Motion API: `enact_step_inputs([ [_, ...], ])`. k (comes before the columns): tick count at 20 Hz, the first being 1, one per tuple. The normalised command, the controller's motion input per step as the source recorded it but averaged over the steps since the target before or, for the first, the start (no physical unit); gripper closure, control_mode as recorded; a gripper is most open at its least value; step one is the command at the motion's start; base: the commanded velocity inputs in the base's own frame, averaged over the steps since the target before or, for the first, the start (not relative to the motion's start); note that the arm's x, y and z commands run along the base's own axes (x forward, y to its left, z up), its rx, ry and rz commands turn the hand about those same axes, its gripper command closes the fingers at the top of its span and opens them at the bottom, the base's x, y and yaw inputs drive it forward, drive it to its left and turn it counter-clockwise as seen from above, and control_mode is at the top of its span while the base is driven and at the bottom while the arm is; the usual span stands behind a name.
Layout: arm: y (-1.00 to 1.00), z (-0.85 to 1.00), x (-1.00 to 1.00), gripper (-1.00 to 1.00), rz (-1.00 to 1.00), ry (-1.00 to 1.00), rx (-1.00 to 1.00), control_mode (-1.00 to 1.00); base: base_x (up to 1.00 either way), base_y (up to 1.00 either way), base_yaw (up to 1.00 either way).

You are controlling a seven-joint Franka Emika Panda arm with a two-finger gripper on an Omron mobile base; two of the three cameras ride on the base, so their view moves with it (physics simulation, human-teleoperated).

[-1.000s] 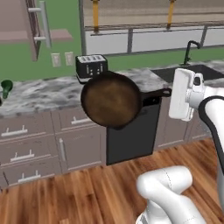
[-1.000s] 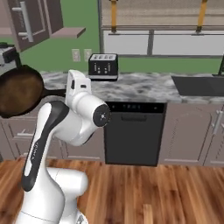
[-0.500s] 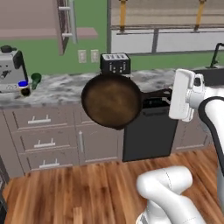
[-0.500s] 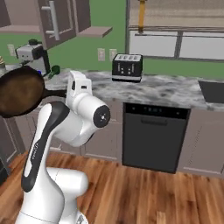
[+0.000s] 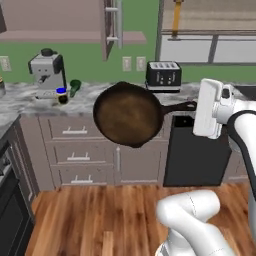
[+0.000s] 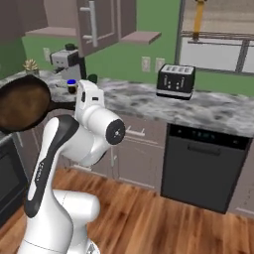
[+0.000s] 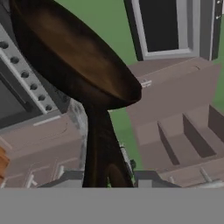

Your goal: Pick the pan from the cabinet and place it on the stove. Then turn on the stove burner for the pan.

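Note:
The pan [image 5: 127,115], round, dark and brownish inside, hangs tilted in the air in front of the counter. Its long handle [image 5: 177,106] runs right into my gripper [image 5: 196,106], which is shut on it. From the right base the pan [image 6: 22,104] is at the far left, with the white hand covering the grip. In the hand view the handle [image 7: 98,144] rises between my fingertips [image 7: 65,178] to the pan [image 7: 70,52]. The cabinet [image 5: 107,25] hangs above with a door open. The dark stove [image 5: 7,200] is at the lower left, and its knob row [image 7: 22,74] is behind the pan.
On the marble counter [image 5: 20,97] stand a coffee machine [image 5: 46,75] and a toaster [image 5: 163,75]. Drawer fronts [image 5: 75,150] and a black dishwasher [image 5: 192,150] sit below it. Wood floor [image 5: 100,215] lies in front. A window [image 6: 218,34] is at the upper right.
The whole scene has slid to the right in both base views, so the base has turned left. The coffee machine and the stove edge have come into view. The pan stays held the same way.

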Motion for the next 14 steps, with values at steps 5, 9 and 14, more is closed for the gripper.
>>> enact_step_inputs([
  [5,0.0,0.0,0.0,1.0,0.0,0.0,0.0,1.0,-0.22,0.37,0.44],
  [9,0.0,0.0,0.0,1.0,0.0,0.0,0.0,1.0,-0.12,0.28,0.45],
  [14,0.0,0.0,0.0,1.0,0.0,0.0,0.0,1.0,0.02,0.25,0.46],
])
